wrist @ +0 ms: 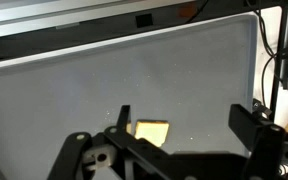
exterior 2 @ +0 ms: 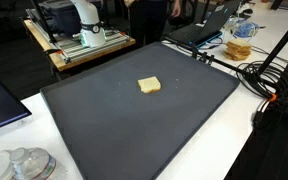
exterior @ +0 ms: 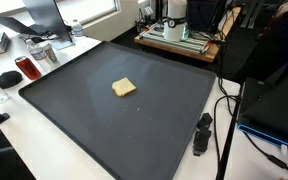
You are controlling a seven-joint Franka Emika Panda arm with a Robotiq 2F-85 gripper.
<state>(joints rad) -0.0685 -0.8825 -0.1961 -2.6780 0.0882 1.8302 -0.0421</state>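
The end effector [wrist: 184, 114] shows only in the wrist view, at the near edge of the picture. Its two dark fingers [wrist: 124, 116] stand wide apart, so it is open and holds nothing. Between the fingers, a little farther away, lies a small yellow square piece [wrist: 150, 131], flat on the dark grey mat [wrist: 94, 70]. The fingers do not touch the piece.

In both exterior views the yellow square piece [exterior: 124, 88] [exterior 2: 149, 85] lies alone near the middle of the mat [exterior: 84, 125] [exterior 2: 114, 130], well apart from all edges. The mat covers most of the white worktop [exterior: 29, 135] [exterior 2: 234, 135].

In an exterior view a chunky black object [exterior: 201, 134] lies on the worktop just beside the right edge of the mat. On the far left of the mat there are a dark red can [exterior: 24, 68], a black mouse [exterior: 6, 77] and a metal cup [exterior: 44, 52]. The white robot base [exterior: 176, 18] stands behind the far edge of the mat.

In an exterior view the robot base [exterior 2: 84, 18] is at the far left, on a wooden board. A stack of bread slices stands at the far right, and black cables [exterior 2: 264, 75] lie near it. Clear plastic containers [exterior 2: 24, 165] are at the near left corner.
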